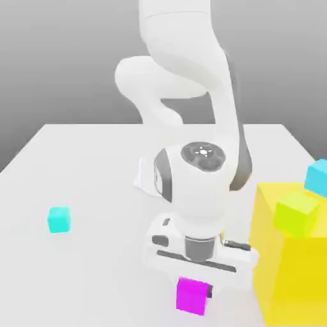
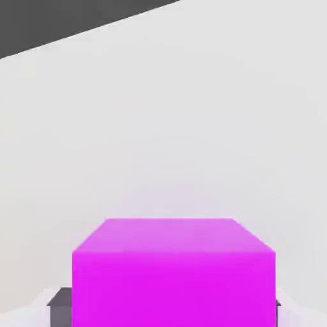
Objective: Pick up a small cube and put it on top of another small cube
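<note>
End effector point(image 1: 195, 281) is down low over the white tabletop point(image 1: 76, 159), near the front edge of the exterior view, hand pointing straight down. Magenta cube point(image 1: 192, 296) sits directly under the hand, between the fingers. In the hand view the magenta cube point(image 2: 174, 273) is right in front of the camera, with a dark finger pad point(image 2: 61, 305) pressed against one side and another sliver of pad on the opposite side. Fingers are closed in on the cube, gripping it on two opposite faces. Cube's underside looks level with the tabletop in the exterior view; can't tell whether it is lifted or resting.

Sky-blue cube point(image 1: 317, 178) is at the exterior view's right edge, on top of the big yellow block point(image 1: 287, 268), well apart from the end effector. Lime-green cube point(image 1: 296, 214) is also on the yellow block, just in front of the sky-blue one and close to it. Yellow block stands just to the exterior view's right of the hand, near but not touching.

Turquoise cube point(image 1: 59, 219) lies alone on the tabletop on the exterior view's left, well apart from the arm.
</note>
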Motion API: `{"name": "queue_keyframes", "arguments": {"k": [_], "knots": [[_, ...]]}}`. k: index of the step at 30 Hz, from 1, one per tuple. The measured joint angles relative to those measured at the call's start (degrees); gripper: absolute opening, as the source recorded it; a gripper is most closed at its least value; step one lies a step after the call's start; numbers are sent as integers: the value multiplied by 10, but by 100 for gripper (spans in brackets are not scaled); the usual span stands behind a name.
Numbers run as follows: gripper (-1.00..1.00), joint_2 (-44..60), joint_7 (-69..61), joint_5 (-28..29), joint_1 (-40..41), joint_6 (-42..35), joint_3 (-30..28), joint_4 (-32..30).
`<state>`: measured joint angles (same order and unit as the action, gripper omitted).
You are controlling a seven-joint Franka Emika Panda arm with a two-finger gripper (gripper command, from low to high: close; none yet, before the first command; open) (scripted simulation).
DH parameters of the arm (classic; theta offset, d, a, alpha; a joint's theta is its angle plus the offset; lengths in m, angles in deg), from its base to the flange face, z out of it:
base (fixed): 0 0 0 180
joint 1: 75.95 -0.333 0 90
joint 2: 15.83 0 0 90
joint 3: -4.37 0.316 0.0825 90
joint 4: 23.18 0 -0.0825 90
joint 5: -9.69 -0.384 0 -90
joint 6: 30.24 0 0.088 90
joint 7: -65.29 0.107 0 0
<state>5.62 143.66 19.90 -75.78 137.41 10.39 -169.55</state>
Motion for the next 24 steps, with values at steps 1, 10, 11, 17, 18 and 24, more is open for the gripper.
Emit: {"name": "queue_keyframes", "arguments": {"k": [1,10,11,17,18,24], "knots": [[-100,-7,-2,-3,3,-6,4,-1],[-100,-145,-72,-100,25,-140,53,31],[-100,-157,-80,-111,21,-164,59,50],[-100,-227,-134,-182,-20,-312,80,163],[-100,-238,-142,-193,-28,-336,83,181],[-100,-286,-133,-167,-61,-485,103,238]]}}
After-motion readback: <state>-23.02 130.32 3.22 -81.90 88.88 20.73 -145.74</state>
